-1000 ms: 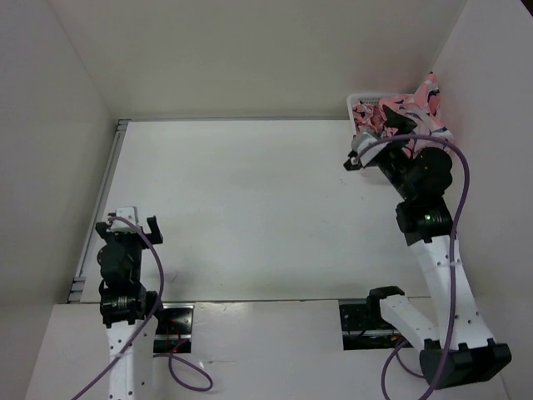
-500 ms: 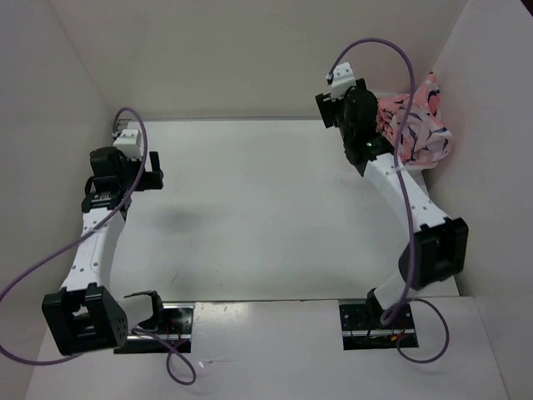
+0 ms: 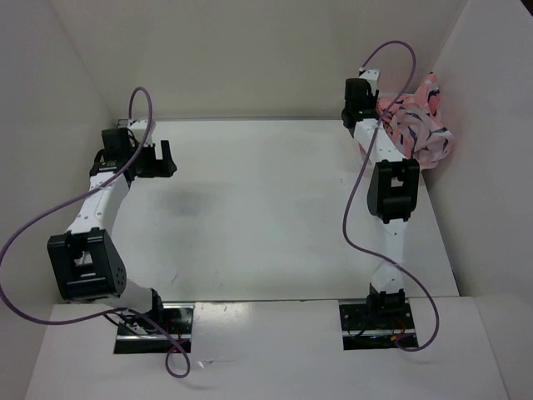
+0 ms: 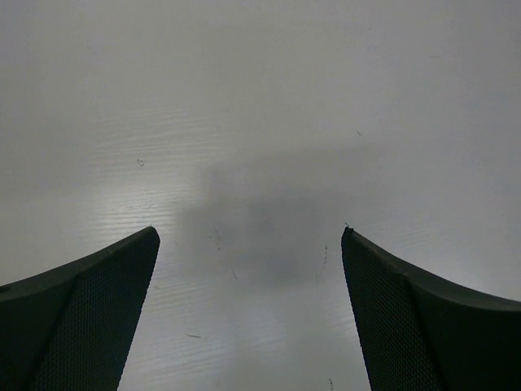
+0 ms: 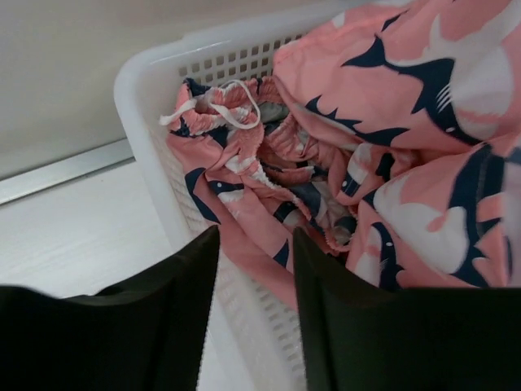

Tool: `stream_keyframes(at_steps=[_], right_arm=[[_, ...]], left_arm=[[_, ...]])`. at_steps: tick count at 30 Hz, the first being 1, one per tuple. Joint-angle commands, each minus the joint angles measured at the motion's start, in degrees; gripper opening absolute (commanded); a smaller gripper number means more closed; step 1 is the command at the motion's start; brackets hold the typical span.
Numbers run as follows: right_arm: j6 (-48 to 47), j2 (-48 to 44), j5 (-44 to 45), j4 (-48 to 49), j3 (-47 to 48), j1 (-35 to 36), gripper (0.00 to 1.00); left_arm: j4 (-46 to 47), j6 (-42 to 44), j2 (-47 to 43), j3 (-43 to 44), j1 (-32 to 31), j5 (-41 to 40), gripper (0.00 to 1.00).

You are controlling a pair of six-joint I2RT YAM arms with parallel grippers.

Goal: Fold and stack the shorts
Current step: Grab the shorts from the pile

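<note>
Overhead, the shorts (image 3: 420, 133) sit heaped at the far right corner of the table (image 3: 266, 208), spilling against the side wall. The right arm (image 3: 391, 187) stretches out to that heap, evidently to draw a pair out for folding. The left gripper (image 3: 160, 158) hangs over bare table on the far left, well apart from the fabric, probably waiting until there is cloth to spread.

From the left wrist, only table surface shows between its fingers; the jaws stand wide and hold nothing.

From the right wrist, the shorts lie bunched in a white mesh basket (image 5: 163, 61), one fold lying just inside its near rim. The right gripper (image 5: 256, 232) stands just above that fold, jaws narrow with the cloth showing in the gap. Whether they already pinch it cannot be told.
</note>
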Motion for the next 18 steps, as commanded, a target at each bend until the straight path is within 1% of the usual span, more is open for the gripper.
stream_keyframes(at_steps=[1,3,4,9,14,16,17,18], right_arm=[[4.48,1.78,4.74,0.09,7.56,-0.18,0.44],[5.0,4.15,5.26,0.08,9.4,-0.7,0.35],[5.0,4.95,5.27,0.08,9.41,-0.71,0.35],[5.53,10.21,3.51,0.08,13.1,-1.24,0.36],[6.15,13.13,2.01,-2.02,16.44,-3.16,0.36],[6.15,14.44,0.44,-2.03,16.44,-3.17,0.39],[6.15,14.45,0.43,-2.55,16.44,-3.17,0.44],[6.15,14.45,-0.18,-2.56,16.44,-3.17,0.44]], left_arm=[[0.11,0.19,3.36,4.15,-0.06,1.26,0.99],[-0.5,0.19,4.77,4.69,-0.06,1.26,0.99],[-0.5,0.19,6.08,5.56,-0.06,1.26,0.99],[-1.56,0.19,8.91,8.46,-0.06,0.74,0.99],[-3.23,0.19,11.63,9.7,-0.06,0.12,0.99],[-3.23,0.19,12.25,9.7,-0.06,0.12,0.99],[-3.23,0.19,12.86,9.7,-0.06,0.12,0.99],[-3.23,0.19,12.86,9.7,-0.06,-0.57,0.99]])
